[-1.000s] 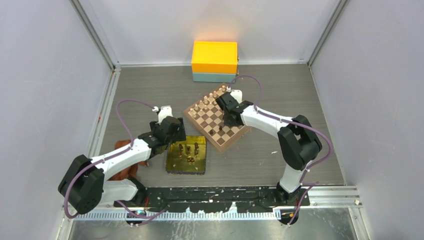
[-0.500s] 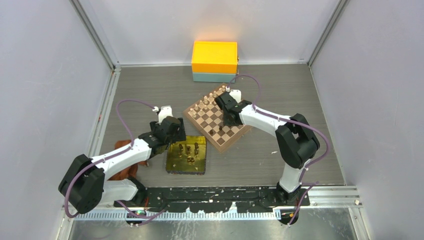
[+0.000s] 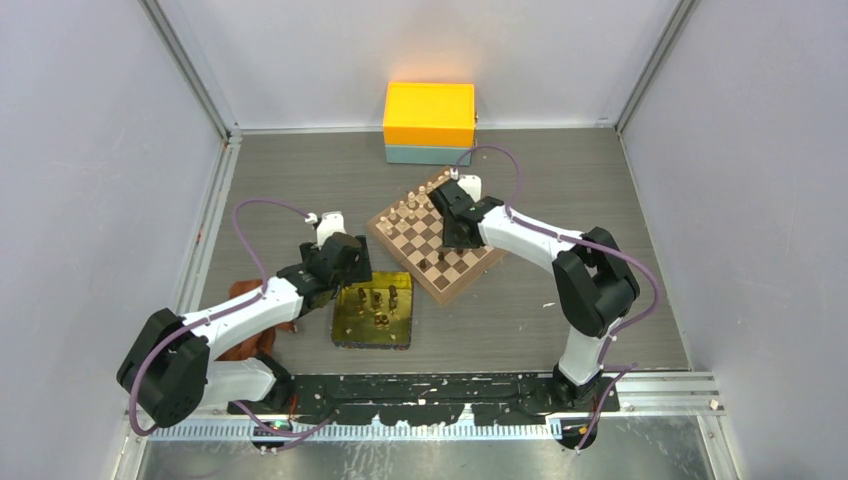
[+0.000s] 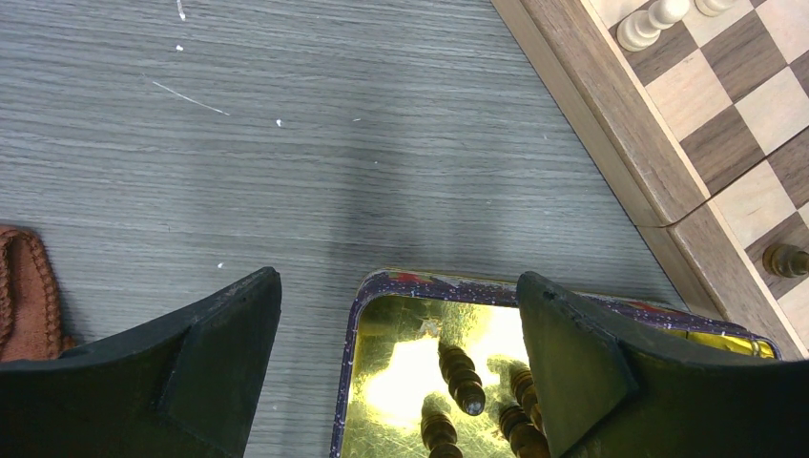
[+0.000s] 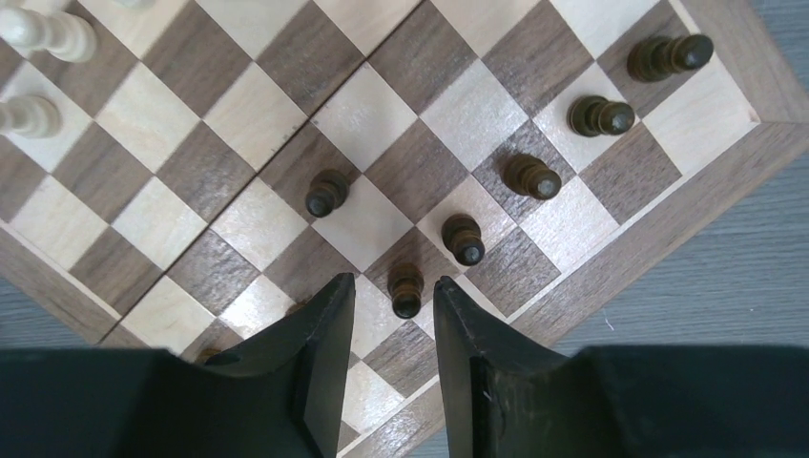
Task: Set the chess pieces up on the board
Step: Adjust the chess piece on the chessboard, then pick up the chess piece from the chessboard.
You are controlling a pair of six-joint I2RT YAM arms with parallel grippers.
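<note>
The board (image 3: 455,270) lies diagonally at mid-table, with pale chessmen along its far edge. My right gripper (image 5: 393,286) hovers over the right-hand part of the board, open. A dark pawn (image 5: 405,291) stands upright on the board (image 5: 363,114) between its fingertips, with a gap on either side. Several more dark chess pieces (image 5: 531,176) stand on nearby squares. My left gripper (image 4: 398,279) is wide open and empty above the far left corner of the gold tray (image 4: 429,283). Several dark pieces (image 4: 461,372) stand in that tray.
An orange box (image 3: 429,115) on a teal base sits against the back wall. A brown leather item (image 3: 250,320) lies under the left arm. Pale chessmen (image 5: 43,33) occupy the board's far rows. The gold tray (image 3: 345,335) lies just left of the board's near corner.
The right gripper's jaws have spread apart and let go of the dark pawn, which now stands on the board. The left arm has not moved.
</note>
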